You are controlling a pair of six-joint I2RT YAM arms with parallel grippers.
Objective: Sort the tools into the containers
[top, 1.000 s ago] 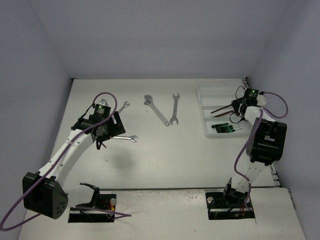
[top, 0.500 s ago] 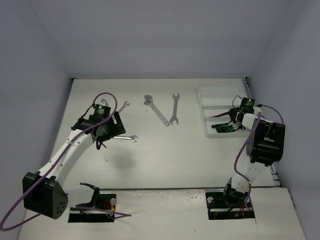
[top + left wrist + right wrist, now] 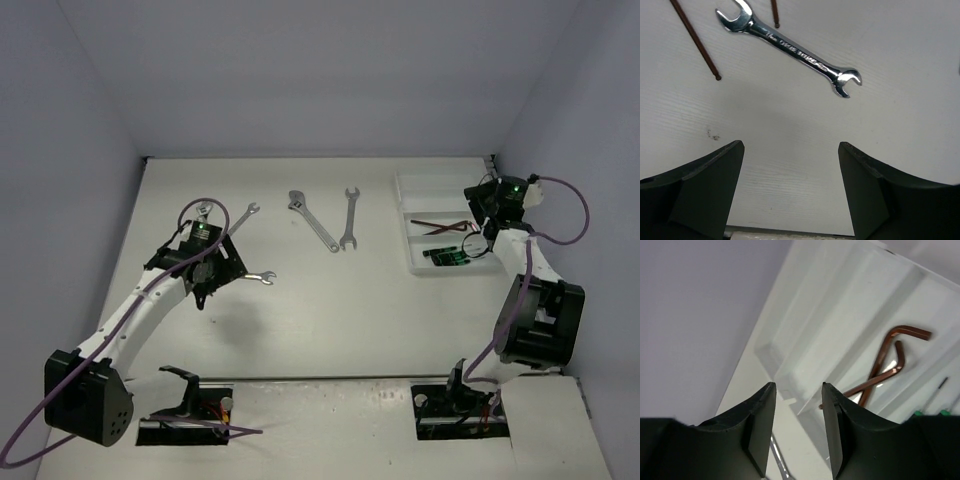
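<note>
While both grippers are empty and most tools lie unsorted, hazards are entered first, largest item down.

Hazards
- The tray (image 3: 425, 190) sits at the table's (image 3: 330, 320) far right. The right gripper (image 3: 798, 388) hangs over its right-hand end, jaws a narrow gap apart with nothing between them. A careless descent could clip a divider wall and shove the whole tray.
- A wrench (image 3: 790, 47) lies flat and slantwise ahead of the left gripper (image 3: 791, 145), whose jaws are spread wide and bare. Fingers closing out of line with the shaft would likely slip off the polished steel or spin it.
- Two hex keys (image 3: 695, 40) lie near that wrench, thin and flush with the surface. They could easily be nudged away or caught in the same grasp.

Count
- Tray: one.
- Compartments: three. The far one looks bare, the middle one holds hex keys, and the near one holds screwdrivers.
- Grippers: two.
- Wrenches loose on the table: five in the overhead view. Two are adjustable wrenches (image 3: 312, 220) and three are open-end, one of these (image 3: 204, 211) partly hidden by the left arm's cable (image 3: 215, 203).
- Hex keys: two (image 3: 878, 364) crossed in the middle compartment, plus the two on the table, which the left wrist view's edge cuts off.
- Screwdrivers (image 3: 448, 256): at least two. The bundle is too small to count surely.
</note>
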